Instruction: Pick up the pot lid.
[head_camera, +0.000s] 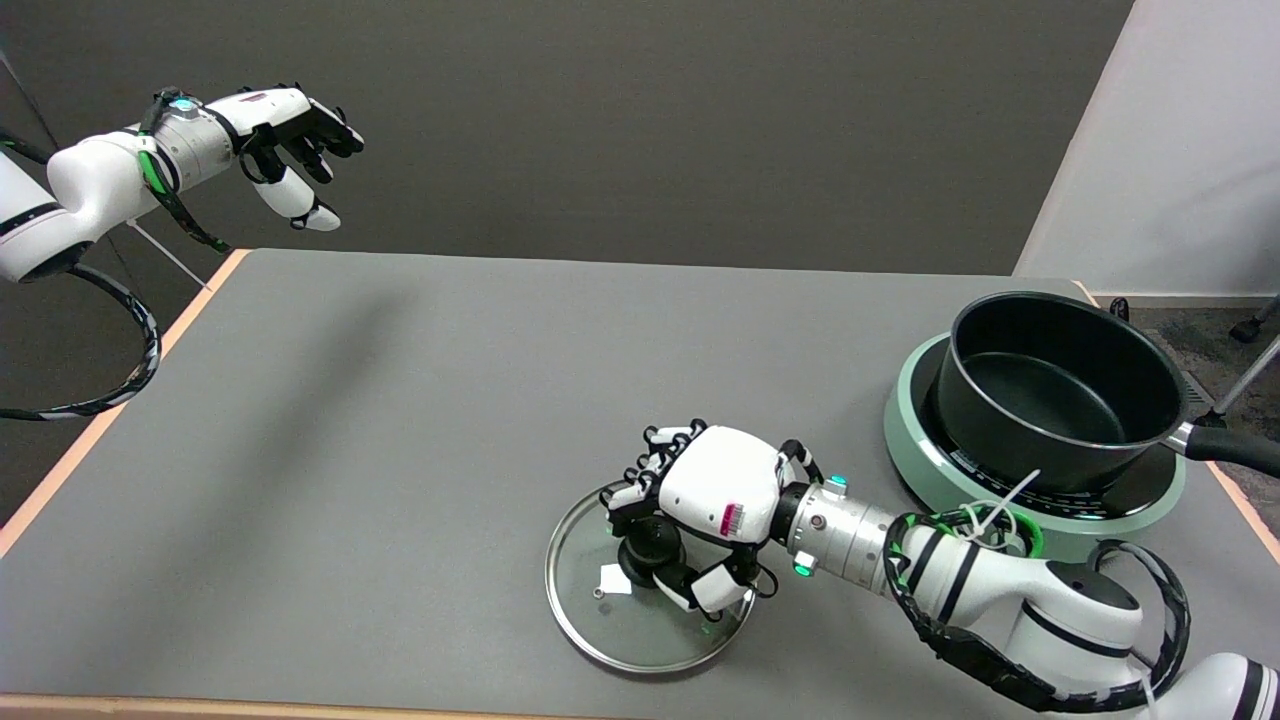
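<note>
The right hand (700, 520) covers the lid (640, 625)'s far rim; its grip on the knob (652, 548) seems closed, partly hidden.

Clear glass pot lid (640, 620) w/ shiny metal rim, glossy black plastic knob (652, 548), matt grey bench (420, 420) w/ pale wood-look edge, matt black non-stick pot (1060, 390) w/ polished rim, smooth pale-green hob (905, 440), glossy white plastic right hand (705, 510), black fingers (640, 470).

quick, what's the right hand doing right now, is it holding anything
Right hand: fingers curled around the black knob of the round glass pot lid, which lies flat on the grey table.
</note>
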